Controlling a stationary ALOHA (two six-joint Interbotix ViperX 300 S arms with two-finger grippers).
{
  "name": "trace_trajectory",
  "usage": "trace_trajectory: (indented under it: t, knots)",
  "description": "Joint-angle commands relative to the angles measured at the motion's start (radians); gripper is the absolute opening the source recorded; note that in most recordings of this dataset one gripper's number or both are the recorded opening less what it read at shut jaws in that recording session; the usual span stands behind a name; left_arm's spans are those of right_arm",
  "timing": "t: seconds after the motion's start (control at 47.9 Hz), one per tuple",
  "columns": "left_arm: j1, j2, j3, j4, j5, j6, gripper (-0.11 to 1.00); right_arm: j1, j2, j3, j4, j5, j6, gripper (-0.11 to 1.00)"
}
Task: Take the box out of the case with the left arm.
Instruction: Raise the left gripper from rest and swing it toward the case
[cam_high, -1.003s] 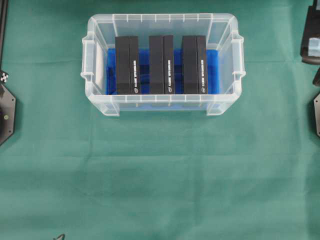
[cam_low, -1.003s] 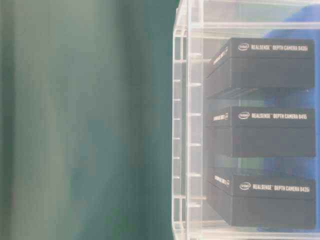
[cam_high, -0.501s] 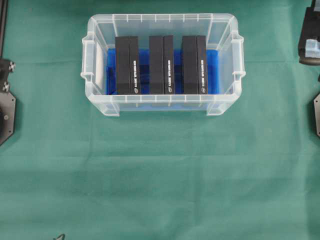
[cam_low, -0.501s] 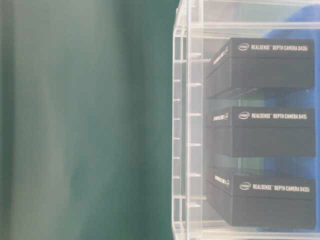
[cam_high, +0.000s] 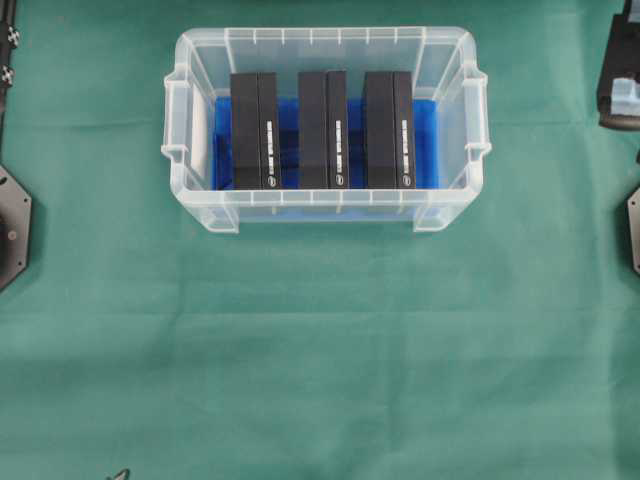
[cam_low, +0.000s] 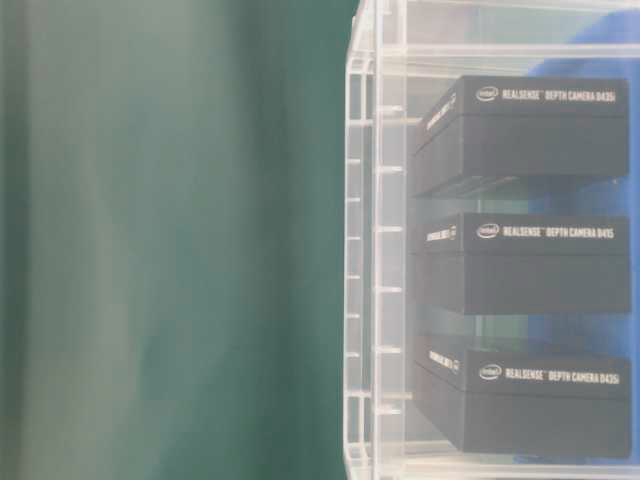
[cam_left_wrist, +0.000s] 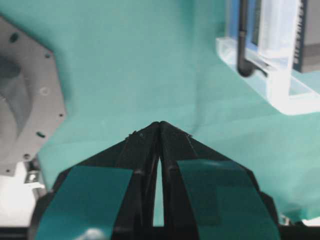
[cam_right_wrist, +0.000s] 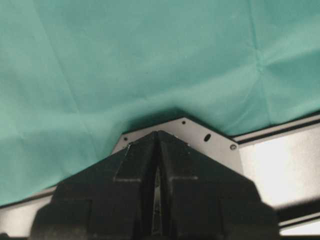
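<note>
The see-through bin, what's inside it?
Inside the clear bin stand three black boxes in a row, side by side, with blue lining under them. The boxes cover most of that blue bottom, and what is inside the boxes cannot be seen.

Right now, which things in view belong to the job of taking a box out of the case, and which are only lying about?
For the job:
- case
- three black boxes inside it
- left tool, shut

Not for the job:
- right tool, shut
- green cloth
</note>
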Motion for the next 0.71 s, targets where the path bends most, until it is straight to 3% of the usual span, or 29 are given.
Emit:
trace_trajectory:
  t: [0.0, 0.334, 0.522, 0.606, 0.69]
  knots:
    - [0.011, 0.002, -0.026, -0.002, 0.014, 0.003, 0.02, -0.002, -0.005, -0.025, 0.002, 0.003, 0.0, 0.01]
    - [0.008, 0.002, -0.026, -0.021, 0.043, 0.012, 0.02, -0.002, -0.005, -0.025, 0.002, 0.041, 0.0, 0.01]
    - [0.002, 0.002, -0.025, -0.021, 0.028, 0.066, 0.04, -0.002, -0.005, -0.025, 0.0, 0.04, 0.0, 0.01]
    - [0.002, 0.002, -0.026, -0.021, 0.021, 0.075, 0.12, -0.002, -0.005, -0.023, 0.0, 0.041, 0.0, 0.01]
    - [0.002, 0.002, -0.026, -0.021, 0.02, 0.067, 0.3, -0.002, -0.005, -0.025, 0.0, 0.038, 0.0, 0.01]
